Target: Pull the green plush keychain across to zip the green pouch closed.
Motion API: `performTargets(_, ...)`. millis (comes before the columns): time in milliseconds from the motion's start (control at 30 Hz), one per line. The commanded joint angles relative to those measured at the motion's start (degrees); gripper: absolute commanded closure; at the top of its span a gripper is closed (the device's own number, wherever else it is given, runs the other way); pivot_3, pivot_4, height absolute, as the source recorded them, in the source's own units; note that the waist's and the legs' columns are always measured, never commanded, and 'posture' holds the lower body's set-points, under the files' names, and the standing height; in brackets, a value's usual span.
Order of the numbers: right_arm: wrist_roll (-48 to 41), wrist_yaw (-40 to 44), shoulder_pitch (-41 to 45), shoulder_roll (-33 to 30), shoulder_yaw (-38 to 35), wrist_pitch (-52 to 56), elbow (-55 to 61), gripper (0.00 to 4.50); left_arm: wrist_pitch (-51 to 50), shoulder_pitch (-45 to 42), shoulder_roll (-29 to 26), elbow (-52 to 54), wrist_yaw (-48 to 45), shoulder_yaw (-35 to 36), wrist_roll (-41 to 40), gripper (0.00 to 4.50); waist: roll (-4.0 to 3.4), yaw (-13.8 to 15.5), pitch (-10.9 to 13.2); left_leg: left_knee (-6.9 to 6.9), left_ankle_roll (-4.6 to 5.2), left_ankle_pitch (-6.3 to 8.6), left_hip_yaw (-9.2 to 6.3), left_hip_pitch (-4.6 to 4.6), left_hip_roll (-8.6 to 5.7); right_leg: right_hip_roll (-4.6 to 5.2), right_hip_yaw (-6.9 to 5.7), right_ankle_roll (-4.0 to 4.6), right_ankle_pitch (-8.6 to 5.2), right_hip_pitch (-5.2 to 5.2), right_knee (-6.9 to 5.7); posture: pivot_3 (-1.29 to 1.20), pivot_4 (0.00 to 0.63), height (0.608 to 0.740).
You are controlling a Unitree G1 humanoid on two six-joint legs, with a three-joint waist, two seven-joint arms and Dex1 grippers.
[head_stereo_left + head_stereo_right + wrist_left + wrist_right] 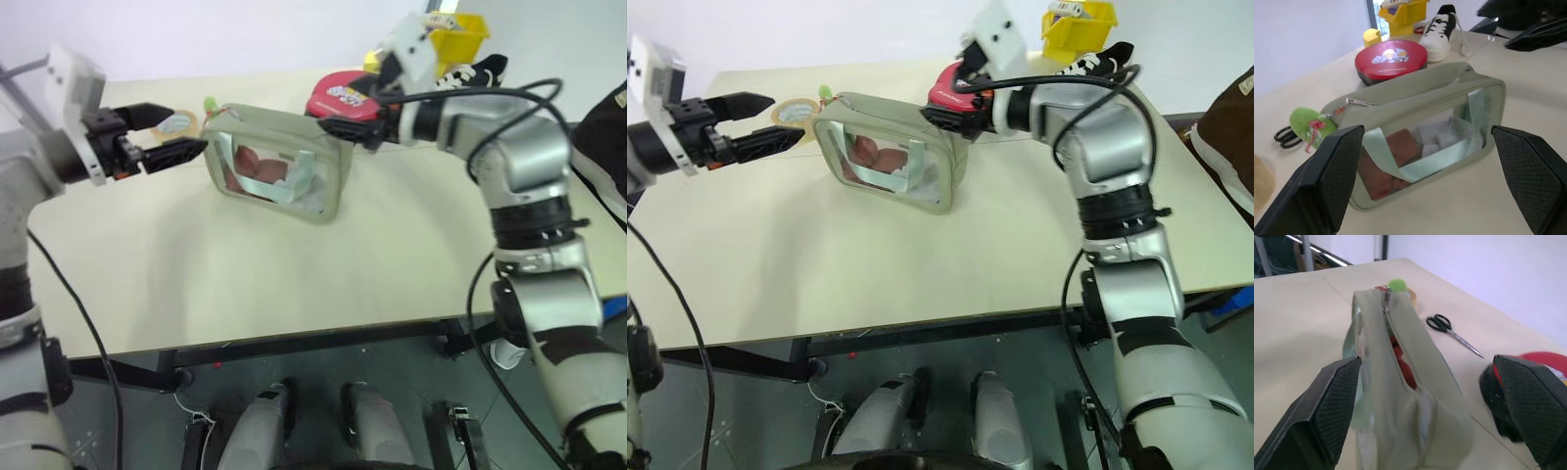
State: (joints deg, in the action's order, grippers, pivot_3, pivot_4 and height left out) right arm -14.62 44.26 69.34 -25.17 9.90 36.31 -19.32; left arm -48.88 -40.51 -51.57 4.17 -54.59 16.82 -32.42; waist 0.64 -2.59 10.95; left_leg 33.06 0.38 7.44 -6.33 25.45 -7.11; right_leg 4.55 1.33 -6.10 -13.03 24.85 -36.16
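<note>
The pouch (279, 162) stands upright on the desk (294, 274), its zipper open along the top, with the keychain (1311, 125) lying on the desk at the pouch's left end. The left end effector (172, 134) is open, fingers spread, just beside that end. The right end effector (942, 111) is open at the pouch's right end, gripping nothing.

Looking like a lab or test room. A plain beige worktop (294, 284) on a black metal frame is standing against bare white walls. Loose cables are trailing over a grey floor (392, 367).
</note>
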Motion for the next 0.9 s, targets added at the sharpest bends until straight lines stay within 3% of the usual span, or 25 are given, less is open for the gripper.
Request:
performTargets(33, 6.57, 1.70, 3.94, 3.21, 5.02, -10.00, -9.08, 0.00, -0.87, 1.91, -1.21, 5.14, 1.33, 2.40, -2.10, 0.07, 0.00, -0.10, 0.00, -0.01, -0.02, -0.01, 0.00, -0.03, 0.00, -0.02, 0.01, 0.01, 0.00, -0.01, -0.02, 0.00, 0.150, 0.740)
performTargets(300, 14.32, 6.43, 7.34, 7.49, 9.02, -21.53, -25.66, 0.00, -2.38, 7.29, -0.95, 10.20, 5.07, 5.19, -4.97, 0.07, 0.00, 0.08, 0.00, -0.06, -0.13, -0.07, -0.06, -0.04, -0.03, -0.04, -0.02, 0.01, 0.01, 0.00, -0.05, 0.00, 0.150, 0.740)
performTargets(400, 15.92, 8.72, 8.23, 8.03, 9.27, -23.75, -28.26, 0.89, -1.69, 8.42, -1.17, 10.44, 5.79, 5.13, -5.13, 0.00, 0.00, -0.01, 0.00, -0.10, -0.18, -0.10, -0.07, -0.05, 0.00, -0.08, -0.01, 0.02, 0.01, 0.05, -0.09, 0.00, 0.150, 0.740)
performTargets(633, 19.03, 10.89, 9.43, 5.48, 7.87, -31.22, -29.76, 4.45, 0.00, 6.28, -0.92, 7.94, 6.22, 2.75, -4.65, 0.00, 0.00, 0.16, 0.00, -0.14, -0.23, -0.12, -0.11, -0.06, 0.00, -0.13, -0.03, 0.03, 0.00, 0.06, -0.10, 0.00, 0.150, 0.740)
performTargets(833, 16.89, 21.61, 8.69, -2.54, 5.43, -46.46, -26.88, 4.45, 1.41, 6.75, -1.36, 6.32, 5.47, 2.23, -4.19, 0.00, -0.02, 0.15, 0.02, -0.14, -0.23, -0.12, -0.10, -0.02, -0.05, -0.11, -0.05, 0.02, 0.01, 0.06, -0.06, 0.00, 0.150, 0.740)
performTargets(900, 14.14, 25.87, 8.88, -3.97, 3.12, -44.90, -28.14, 4.45, 1.70, 6.62, -1.58, 5.79, 5.17, 2.15, -4.19, 0.00, -0.02, -0.06, 0.02, -0.16, -0.23, -0.12, -0.10, -0.03, -0.02, -0.10, -0.05, 0.02, 0.01, 0.06, -0.06, 0.00, 0.150, 0.740)
